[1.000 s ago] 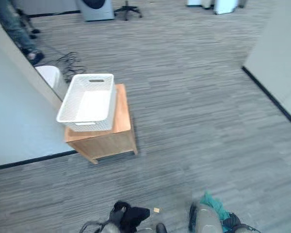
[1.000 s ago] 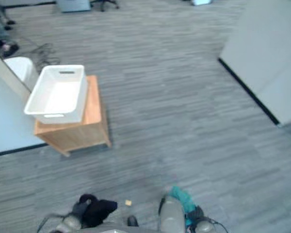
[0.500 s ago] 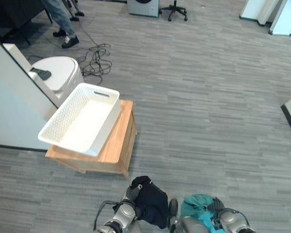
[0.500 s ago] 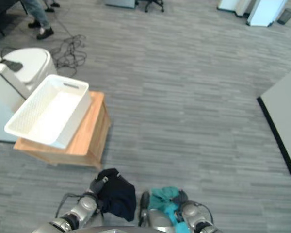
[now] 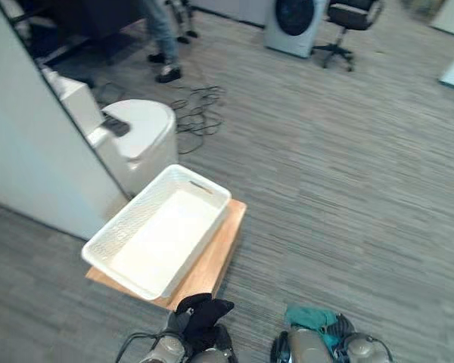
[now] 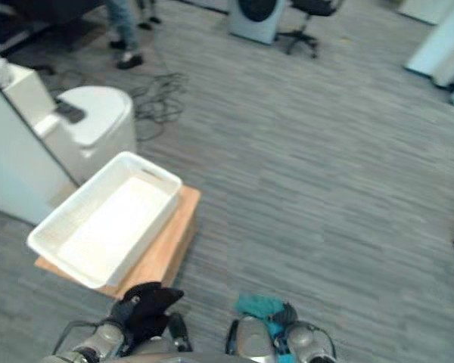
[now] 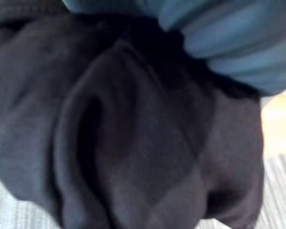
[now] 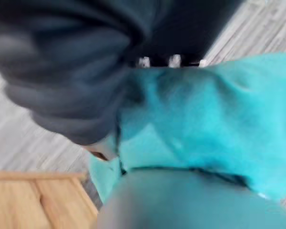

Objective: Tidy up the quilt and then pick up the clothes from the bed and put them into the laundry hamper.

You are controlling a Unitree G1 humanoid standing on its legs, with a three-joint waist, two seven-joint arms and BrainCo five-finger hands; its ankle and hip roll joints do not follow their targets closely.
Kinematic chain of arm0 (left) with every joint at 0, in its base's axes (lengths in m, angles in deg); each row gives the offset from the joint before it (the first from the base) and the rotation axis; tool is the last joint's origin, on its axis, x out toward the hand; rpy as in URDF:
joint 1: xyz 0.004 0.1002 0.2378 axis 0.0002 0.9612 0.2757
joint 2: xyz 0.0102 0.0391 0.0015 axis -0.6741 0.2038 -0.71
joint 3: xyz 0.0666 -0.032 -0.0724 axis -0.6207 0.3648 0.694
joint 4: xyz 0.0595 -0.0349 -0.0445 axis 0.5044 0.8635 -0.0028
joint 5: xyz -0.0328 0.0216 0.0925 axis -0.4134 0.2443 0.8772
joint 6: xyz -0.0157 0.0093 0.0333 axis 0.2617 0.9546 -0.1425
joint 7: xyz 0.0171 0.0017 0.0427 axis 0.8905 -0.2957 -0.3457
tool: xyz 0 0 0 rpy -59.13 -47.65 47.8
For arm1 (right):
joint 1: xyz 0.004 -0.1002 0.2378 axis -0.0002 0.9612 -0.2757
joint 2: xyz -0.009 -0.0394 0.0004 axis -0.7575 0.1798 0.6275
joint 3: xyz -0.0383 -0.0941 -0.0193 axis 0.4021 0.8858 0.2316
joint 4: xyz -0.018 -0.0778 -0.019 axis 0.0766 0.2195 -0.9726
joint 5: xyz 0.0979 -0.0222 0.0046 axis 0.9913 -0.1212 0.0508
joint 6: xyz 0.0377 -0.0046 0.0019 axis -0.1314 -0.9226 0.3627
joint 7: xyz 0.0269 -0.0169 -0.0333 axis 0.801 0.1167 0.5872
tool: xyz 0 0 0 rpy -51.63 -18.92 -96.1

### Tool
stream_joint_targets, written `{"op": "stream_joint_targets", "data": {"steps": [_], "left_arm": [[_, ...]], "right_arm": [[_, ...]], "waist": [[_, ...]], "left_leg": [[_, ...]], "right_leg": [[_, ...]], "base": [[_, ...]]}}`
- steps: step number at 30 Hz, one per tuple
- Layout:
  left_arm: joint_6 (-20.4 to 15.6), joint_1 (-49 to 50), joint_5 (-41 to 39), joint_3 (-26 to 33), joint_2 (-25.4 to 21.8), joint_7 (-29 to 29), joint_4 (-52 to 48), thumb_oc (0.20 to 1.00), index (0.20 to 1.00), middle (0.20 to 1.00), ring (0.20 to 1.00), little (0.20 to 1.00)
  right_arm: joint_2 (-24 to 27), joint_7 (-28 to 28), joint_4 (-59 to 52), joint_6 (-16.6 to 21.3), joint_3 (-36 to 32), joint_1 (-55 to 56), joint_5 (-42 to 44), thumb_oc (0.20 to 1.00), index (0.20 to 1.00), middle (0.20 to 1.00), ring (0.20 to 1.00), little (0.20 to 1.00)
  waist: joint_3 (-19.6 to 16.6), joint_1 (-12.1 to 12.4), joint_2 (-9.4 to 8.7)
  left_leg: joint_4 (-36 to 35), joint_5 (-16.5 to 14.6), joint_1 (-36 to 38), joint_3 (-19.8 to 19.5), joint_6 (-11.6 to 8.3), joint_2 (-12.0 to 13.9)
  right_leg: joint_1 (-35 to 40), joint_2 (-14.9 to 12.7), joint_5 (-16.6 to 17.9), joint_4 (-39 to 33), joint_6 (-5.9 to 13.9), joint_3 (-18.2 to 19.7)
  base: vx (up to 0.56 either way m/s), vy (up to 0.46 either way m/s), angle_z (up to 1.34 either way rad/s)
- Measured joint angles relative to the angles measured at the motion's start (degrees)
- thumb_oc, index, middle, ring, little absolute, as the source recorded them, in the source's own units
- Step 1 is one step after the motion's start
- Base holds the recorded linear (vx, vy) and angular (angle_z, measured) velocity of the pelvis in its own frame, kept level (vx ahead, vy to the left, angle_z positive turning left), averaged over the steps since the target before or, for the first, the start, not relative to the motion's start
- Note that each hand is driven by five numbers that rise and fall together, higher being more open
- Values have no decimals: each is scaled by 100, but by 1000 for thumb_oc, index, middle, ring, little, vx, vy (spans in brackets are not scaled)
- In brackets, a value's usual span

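Observation:
A white mesh laundry hamper [image 5: 163,238] stands empty on a small wooden table [image 5: 223,249]. Just in front of the table's near corner, my left hand [image 6: 100,340] is shut on a bunched black garment [image 5: 200,318]; the left wrist view shows that dark cloth [image 7: 133,133] from very close. To its right, my right hand [image 5: 357,348] is shut on a teal garment [image 5: 312,318], whose folds [image 8: 214,129] show beside the dark wrist cover in the right wrist view. Both garments hang above the grey carpet, short of the hamper.
A white lidded bin [image 5: 140,140] stands behind the hamper against a white partition [image 5: 30,151]. Loose cables [image 5: 200,113] lie on the carpet. A person's legs [image 5: 163,45], a grey machine [image 5: 295,23] and an office chair [image 5: 340,23] are farther off.
The camera has turned and come closer: the hamper and table now sit lower and nearer the middle of the picture. Both hands still hold their garments.

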Motion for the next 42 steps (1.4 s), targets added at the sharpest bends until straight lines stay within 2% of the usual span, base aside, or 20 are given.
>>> {"op": "stream_joint_targets", "data": {"steps": [2,4,6,7,10,11,12,13,14,15,16,18,19,20,23,26,30,32,38,42], "left_arm": [[-9,162,-1,-14,-45,-8,-8,200,200,200,200,200],[-9,76,33,-220,-54,16,54,200,200,200,200,200],[-53,308,23,10,-180,-88,-72,200,200,200,200,200],[-20,554,11,23,-272,-133,-76,200,200,200,200,200],[11,888,-47,146,-18,-165,-58,200,200,200,200,200],[5,903,-56,193,-5,-162,-74,200,200,200,200,200],[3,908,-53,183,-53,-138,-69,200,200,200,200,200],[3,912,-57,187,-53,-139,-69,200,200,200,200,200],[-12,952,-54,460,-18,-91,-83,200,200,200,200,200],[-14,948,-55,471,-15,-92,-125,200,200,200,200,200],[-60,1018,-53,526,-44,-76,-188,200,200,200,200,200],[-43,977,-52,714,-13,-86,44,200,200,200,200,200],[-24,933,-41,773,-90,-84,139,200,200,200,200,200],[-59,877,-41,795,-112,-90,156,200,200,200,200,200],[-60,887,15,772,-378,-73,124,200,200,200,200,200],[-41,920,17,711,-361,-50,-34,200,200,200,200,200],[-34,699,59,625,-227,55,-159,200,200,200,200,200],[-28,757,70,759,-282,59,-150,200,200,200,200,200],[-39,1180,56,802,-239,66,-387,200,200,200,200,200],[-64,1120,-75,938,-238,11,-886,200,200,200,200,200]], "right_arm": [[-23,12,22,11,-108,-63,153,200,200,200,200,200],[32,52,256,-32,-332,-82,438,200,200,200,200,200],[-170,73,443,-108,-345,-96,598,200,200,200,200,200],[-301,73,417,-92,-351,-115,615,200,200,200,200,200],[-298,71,218,-2,-470,-4,767,200,200,200,200,200],[-241,57,180,-12,-468,50,761,200,200,200,200,200],[-85,0,55,46,-473,82,741,200,200,200,200,200],[-47,-5,44,55,-474,82,737,200,200,200,200,200],[574,-30,-864,-23,-444,145,726,200,200,200,200,200],[814,-37,-1250,-9,-516,259,714,200,200,200,200,200],[1146,-45,-2132,-29,-733,453,605,200,200,200,200,200],[1454,-161,-3375,135,-754,683,468,200,200,200,200,200],[1462,-263,-3969,360,-916,623,288,200,200,200,200,200],[1501,-283,-4197,356,-900,489,280,200,200,200,200,200],[1787,-439,-4957,376,-1054,302,-182,200,200,200,200,200],[1952,-612,-5603,408,-1435,274,-497,200,200,200,200,200],[2611,-659,-7001,316,-1862,383,-1079,200,200,200,200,200],[2645,-667,-7201,392,-1873,181,-1262,200,200,200,200,200],[2895,-663,-7507,328,-1642,-830,-1266,200,200,200,200,200],[2471,-540,-7125,217,-341,-1854,-1255,200,200,200,200,200]], "waist": [[10,141,10],[5,141,55],[-66,336,-261],[-94,382,-449],[-198,246,-235],[-188,210,-205],[-154,30,-235],[-149,0,-237],[42,-103,-222],[64,-156,-165],[72,-157,-165],[115,-348,-191],[146,-513,-233],[284,-517,-327],[313,-398,-544],[327,-340,-511],[280,-381,-415],[179,-412,-609],[-195,-389,-496],[-223,-345,-453]], "left_leg": [[-40,-51,78,-330,-98,-68],[89,-176,-33,-1294,-449,27],[-64,-77,172,-1262,-574,0],[-77,-175,281,-1277,-721,-1],[-84,-274,289,-1022,-965,653],[-43,-262,253,-746,-994,779],[419,-276,61,377,-1053,974],[484,-274,36,534,-1056,989],[818,-154,-215,1161,-1059,849],[834,-96,-247,1247,-1058,833],[606,-126,-130,1437,-783,763],[185,-117,2,1370,-822,703],[30,-108,25,1370,-822,820],[6,-72,78,1356,-780,861],[6,-2,34,1228,-757,889],[-5,30,-35,910,-805,693],[-92,131,-257,214,-780,264],[-94,238,-171,179,-729,75],[-96,302,-110,155,-789,511],[-94,373,-50,124,-840,635]], "right_leg": [[33,-21,77,-969,82,753],[640,222,349,-2603,-159,2143],[749,38,693,-2838,-229,1790],[829,6,1360,-2845,-119,1732],[1045,449,1379,-2882,-307,1329],[1104,451,1441,-2848,-371,1136],[1181,340,1412,-2846,-428,842],[1188,313,1411,-2846,-428,809],[1367,141,1363,-2848,-416,482],[1406,158,1341,-2848,-388,400],[1532,149,1263,-2846,-300,264],[1299,178,1273,-2198,-270,159],[895,199,1391,-1276,-141,66],[506,157,1439,-490,-62,58],[-331,-41,1295,429,417,122],[-99,-49,1133,-170,309,495],[839,179,846,-2598,-53,1740],[1062,11,1070,-2853,61,1666],[1117,399,1364,-2870,-72,1268],[1186,523,1397,-2845,-105,1226]], "base": [[200,-458,95],[198,-531,221],[158,-357,117],[175,-284,12],[-26,-126,57],[-117,-107,96],[-108,-173,82],[-63,-146,112],[-49,-62,79],[-34,26,95],[-43,21,49],[-81,1,44],[-115,-29,41],[-61,-31,37],[94,-51,20],[72,-122,68],[96,-135,110],[127,-190,68],[70,-117,-7],[15,-117,-7]]}}
